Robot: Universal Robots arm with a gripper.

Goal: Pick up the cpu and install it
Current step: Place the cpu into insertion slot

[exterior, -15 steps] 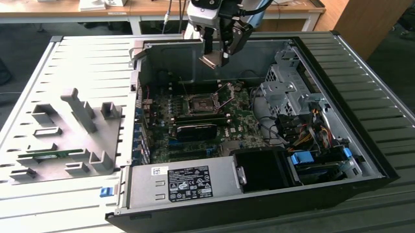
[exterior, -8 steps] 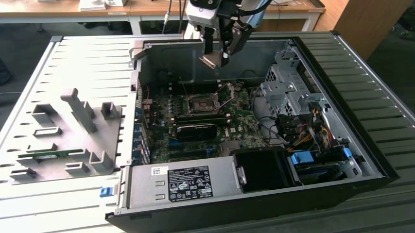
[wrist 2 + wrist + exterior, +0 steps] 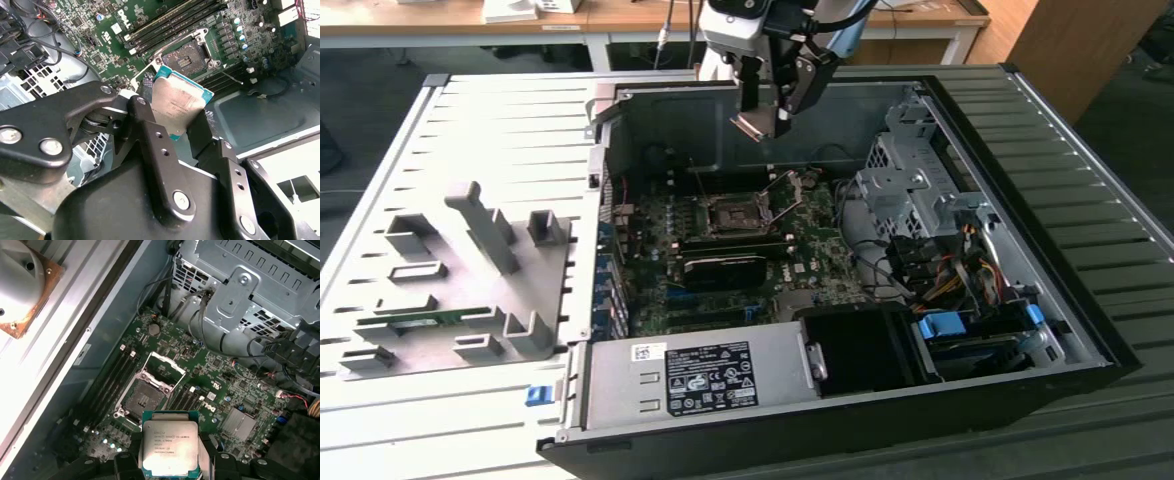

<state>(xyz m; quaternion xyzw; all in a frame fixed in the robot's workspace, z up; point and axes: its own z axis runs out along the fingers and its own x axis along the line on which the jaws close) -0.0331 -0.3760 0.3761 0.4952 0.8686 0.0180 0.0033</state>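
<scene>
My gripper (image 3: 767,112) hangs over the open computer case, shut on the cpu (image 3: 753,126), a flat square chip with a silver-grey top. In the second wrist view the cpu (image 3: 177,102) sits tilted between the two black fingers (image 3: 146,125) of the gripper (image 3: 175,117). The first wrist view shows the cpu (image 3: 170,449) from above, with the gripper (image 3: 170,467) clamping its sides. Below it on the green motherboard lies the dark socket (image 3: 736,213) (image 3: 189,56) (image 3: 145,399), its metal frame (image 3: 162,369) flipped open. The cpu is well above the socket and apart from it.
A silver drive cage (image 3: 921,190) and cable bundles (image 3: 947,270) fill the case on the exterior view's right. The power supply (image 3: 707,375) and a black shroud (image 3: 867,345) line the near side. A grey fixture tray (image 3: 467,270) lies on the exterior view's left.
</scene>
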